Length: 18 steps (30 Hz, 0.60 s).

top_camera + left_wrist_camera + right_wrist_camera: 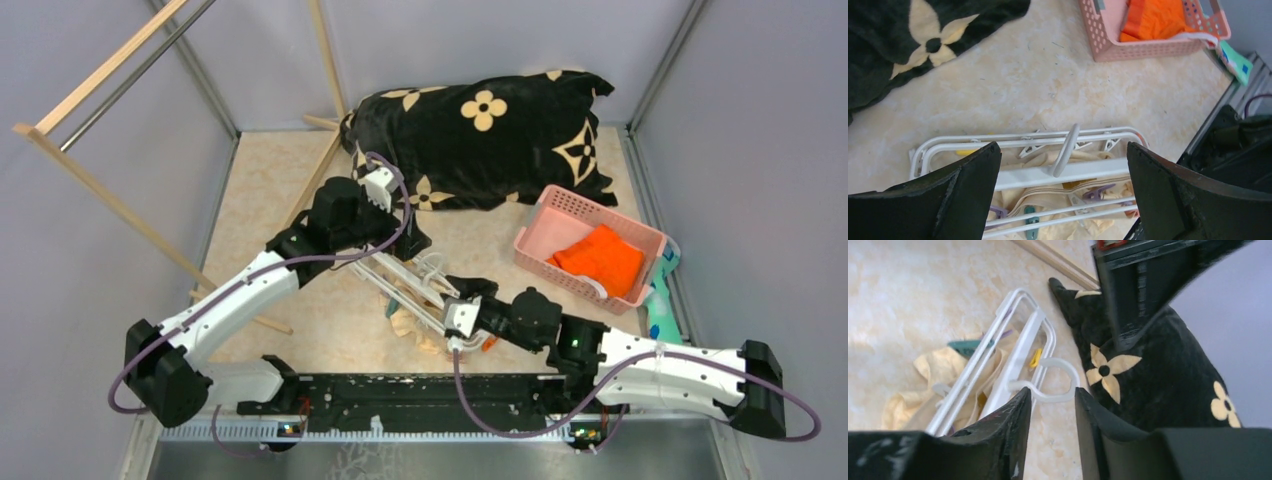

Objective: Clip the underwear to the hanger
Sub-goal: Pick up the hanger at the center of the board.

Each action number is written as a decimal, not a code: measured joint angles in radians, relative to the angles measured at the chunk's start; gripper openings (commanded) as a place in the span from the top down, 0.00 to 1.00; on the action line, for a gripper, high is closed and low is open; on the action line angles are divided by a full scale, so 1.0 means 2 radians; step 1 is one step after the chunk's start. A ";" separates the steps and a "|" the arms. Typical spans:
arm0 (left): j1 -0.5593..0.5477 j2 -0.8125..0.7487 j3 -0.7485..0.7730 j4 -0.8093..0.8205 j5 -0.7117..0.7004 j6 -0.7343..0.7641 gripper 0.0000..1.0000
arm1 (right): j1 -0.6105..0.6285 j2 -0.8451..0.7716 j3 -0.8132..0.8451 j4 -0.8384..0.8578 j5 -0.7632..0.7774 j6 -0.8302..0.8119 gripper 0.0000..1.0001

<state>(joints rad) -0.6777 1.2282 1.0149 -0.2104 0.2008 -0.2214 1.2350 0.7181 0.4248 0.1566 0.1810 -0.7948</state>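
Hovering wide open, left fingers (968, 185) are hanging above the hanger (1068, 172) lying atop the underwear (1048, 200) on the bench (1048, 90); right fingers (998, 440) are sitting barely parted, empty. Squeezing the teal clip (1032, 220) squarely by its handles looks wisest.

One hanger (415, 290), one underwear (405, 322), one pink basket (560, 200), one orange cloth (600, 258), one black flowered blanket (480, 140), one wooden rack (100, 189).

Beige marbled tabletop (480, 245): black flowered blanket (500, 135) heaped at the back, pink basket (560, 265) on the right with a teal cloth (662, 300) just beside it, cream underwear (405, 320) crumpled near the front, white hanger (420, 290) lying across it, 1 wooden rack foot (268, 324) at left.
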 measured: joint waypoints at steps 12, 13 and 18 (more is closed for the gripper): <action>0.012 0.078 0.068 -0.071 0.089 0.144 0.14 | -0.001 -0.021 0.051 -0.089 0.050 0.386 0.59; 0.012 0.094 0.075 -0.076 0.094 0.152 0.17 | -0.001 -0.034 0.042 -0.092 0.051 0.406 0.59; 0.012 0.162 0.097 -0.107 0.130 0.186 0.30 | -0.001 -0.088 0.010 -0.104 0.057 0.471 0.59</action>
<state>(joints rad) -0.6544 1.5524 1.2091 -0.4244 0.4610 0.1513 1.2339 0.5426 0.4438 -0.0509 0.2947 0.1463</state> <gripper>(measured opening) 0.759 0.414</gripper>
